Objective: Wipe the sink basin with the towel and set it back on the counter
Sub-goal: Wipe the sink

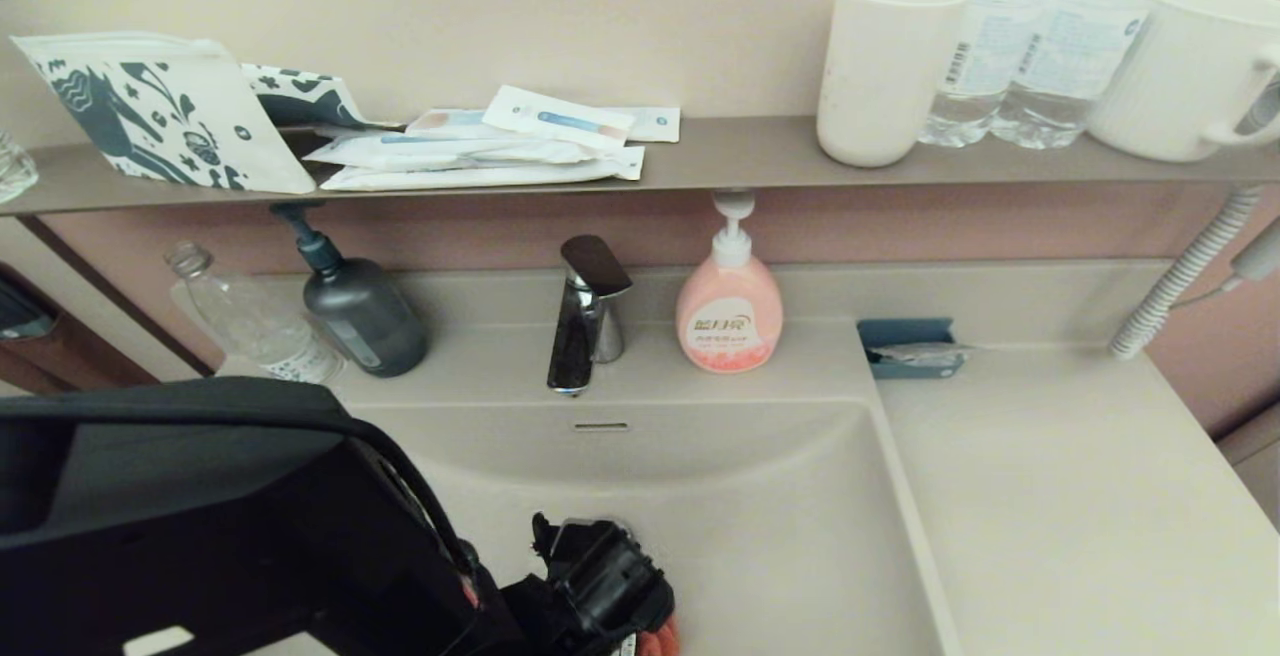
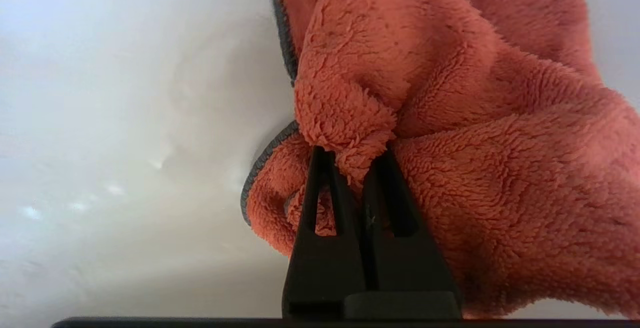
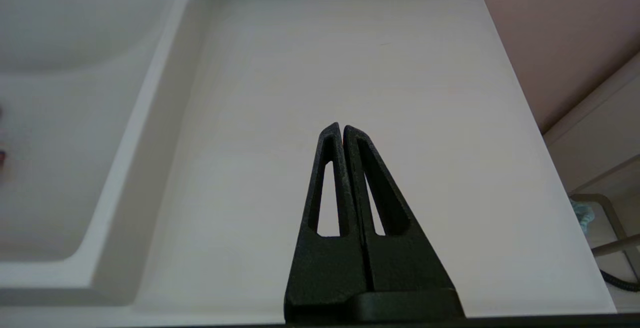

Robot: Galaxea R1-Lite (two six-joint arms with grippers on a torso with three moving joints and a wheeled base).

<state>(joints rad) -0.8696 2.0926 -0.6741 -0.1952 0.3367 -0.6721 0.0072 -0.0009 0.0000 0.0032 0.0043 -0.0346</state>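
One fuzzy towel point(image 2: 450, 143) in left pincer point(image 2: 352, 160)

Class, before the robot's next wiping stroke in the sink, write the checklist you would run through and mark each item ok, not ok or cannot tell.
1. Left gripper has a firm pinch on the towel: ok, its fingers are shut on a fold.
2. Towel is down inside the sink basin: ok.
3. Towel pressed flat on the basin floor: cannot tell, the cloth is bunched.
4. Drain plug clear of the cloth: cannot tell, the arm hides it.
5. Right gripper out of the way: ok, shut and empty above the counter.
6. Counter has bare room for the towel's return: ok.
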